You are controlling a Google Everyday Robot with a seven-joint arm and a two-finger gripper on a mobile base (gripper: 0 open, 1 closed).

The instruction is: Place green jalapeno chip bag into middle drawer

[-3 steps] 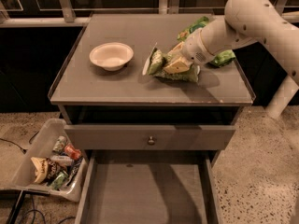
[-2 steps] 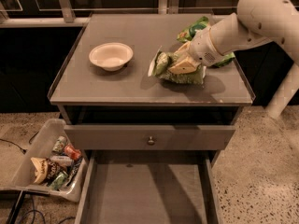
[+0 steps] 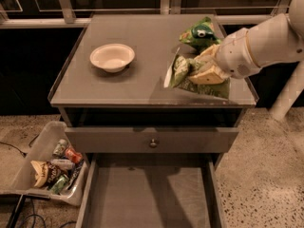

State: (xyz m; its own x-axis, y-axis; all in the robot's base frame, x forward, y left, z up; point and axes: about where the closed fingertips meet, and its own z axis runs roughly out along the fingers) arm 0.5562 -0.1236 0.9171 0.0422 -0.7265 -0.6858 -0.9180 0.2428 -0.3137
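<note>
The green jalapeno chip bag (image 3: 190,75) is dull olive-green with a whitish end at its left. It hangs lifted and tilted above the front right of the cabinet top (image 3: 137,87). My gripper (image 3: 205,71) is shut on the bag from the right, at the end of the white arm (image 3: 266,44). The middle drawer (image 3: 149,196) is pulled open below the cabinet front; its grey floor shows and nothing lies in it.
A brighter green bag (image 3: 200,33) lies behind the held bag. A white bowl (image 3: 112,57) sits on the cabinet top at the left. The shut top drawer has a round knob (image 3: 153,143). A bin of snacks (image 3: 50,167) stands on the floor at the left.
The gripper has carried the chip bag up off the top, toward the front right edge of the cabinet. The bowl and drawers have not moved.
</note>
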